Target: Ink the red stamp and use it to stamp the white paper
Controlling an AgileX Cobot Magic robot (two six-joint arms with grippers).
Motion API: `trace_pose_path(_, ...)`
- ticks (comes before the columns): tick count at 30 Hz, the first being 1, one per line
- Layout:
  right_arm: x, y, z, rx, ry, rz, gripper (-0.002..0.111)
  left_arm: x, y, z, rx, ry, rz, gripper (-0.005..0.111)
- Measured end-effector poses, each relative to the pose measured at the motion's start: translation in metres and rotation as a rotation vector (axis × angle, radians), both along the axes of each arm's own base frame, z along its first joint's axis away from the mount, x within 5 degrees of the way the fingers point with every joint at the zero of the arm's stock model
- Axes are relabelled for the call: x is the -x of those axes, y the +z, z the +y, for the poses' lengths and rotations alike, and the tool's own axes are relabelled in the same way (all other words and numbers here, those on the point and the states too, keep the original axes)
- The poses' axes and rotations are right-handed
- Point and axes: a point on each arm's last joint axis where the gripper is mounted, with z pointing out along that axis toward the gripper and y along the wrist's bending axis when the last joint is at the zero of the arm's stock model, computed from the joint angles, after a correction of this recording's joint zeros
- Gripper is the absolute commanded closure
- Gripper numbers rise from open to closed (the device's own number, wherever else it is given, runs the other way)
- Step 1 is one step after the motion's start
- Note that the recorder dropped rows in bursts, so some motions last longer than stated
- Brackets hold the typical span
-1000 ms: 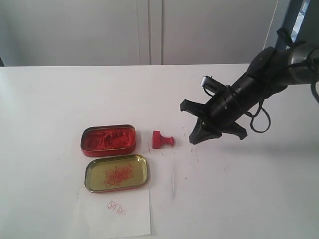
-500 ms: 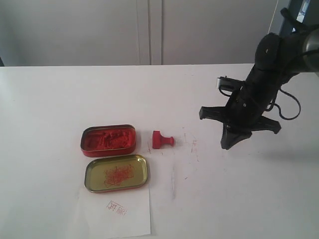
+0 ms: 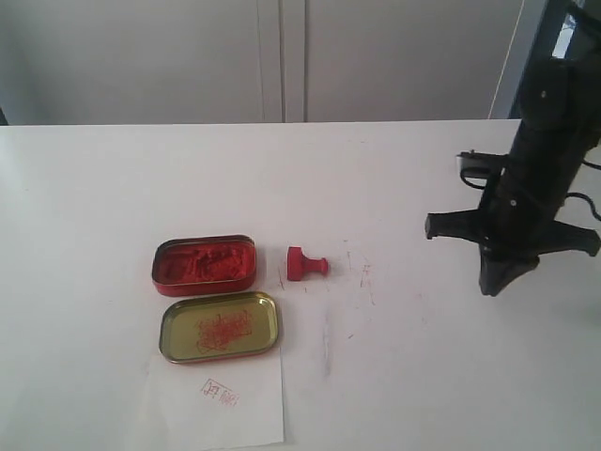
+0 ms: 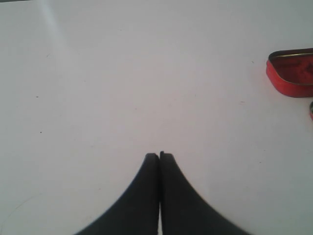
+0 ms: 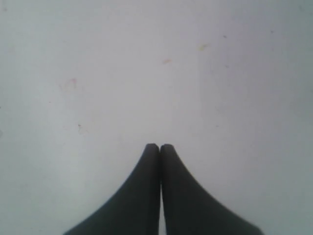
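Note:
The red stamp [image 3: 305, 264] lies on its side on the table, just right of the red ink tin [image 3: 204, 263]. The white paper [image 3: 214, 402] lies at the front edge below the tin's lid and bears a small red square imprint [image 3: 222, 392]. My right gripper [image 3: 492, 284] hangs far to the right of the stamp, fingers pointing down; its wrist view shows the jaws pressed together over bare table [image 5: 160, 146]. The left gripper [image 4: 159, 155] is shut with nothing in it and is out of the exterior view. A corner of the red tin [image 4: 292, 73] shows in the left wrist view.
The tin's gold lid [image 3: 220, 326] lies open side up between the tin and the paper, smeared with red. Faint red marks [image 3: 364, 272] spot the white table right of the stamp. Grey cabinet doors stand behind the table.
The right arm has swung away to the right, from close beside the stamp to the table's right side. Stamp, tin, lid and paper have stayed put.

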Motion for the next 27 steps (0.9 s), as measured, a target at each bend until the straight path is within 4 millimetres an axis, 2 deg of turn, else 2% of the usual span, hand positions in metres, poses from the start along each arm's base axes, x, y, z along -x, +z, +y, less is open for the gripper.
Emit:
trace_pose_path(4, 0.019, 0.006, -0.037, 0.006, -0.098, 0.004, 0.108, 0.000, 0.000, 0.000, 0.000, 0.000, 0.000, 0.107)
trace_pose_path(12, 0.050, 0.019, -0.077, 0.022, -0.215, -0.027, 0.108, 0.000, 0.000, 0.000, 0.000, 0.000, 0.000, 0.107)
trace_pose_path(17, 0.072, 0.028, -0.085, 0.043, -0.235, -0.080, 0.108, 0.000, 0.000, 0.000, 0.000, 0.000, 0.000, 0.107)
trace_pose_path(27, 0.130, 0.056, -0.082, 0.084, -0.218, -0.288, 0.108, 0.000, 0.000, 0.000, 0.000, 0.000, 0.000, 0.107)
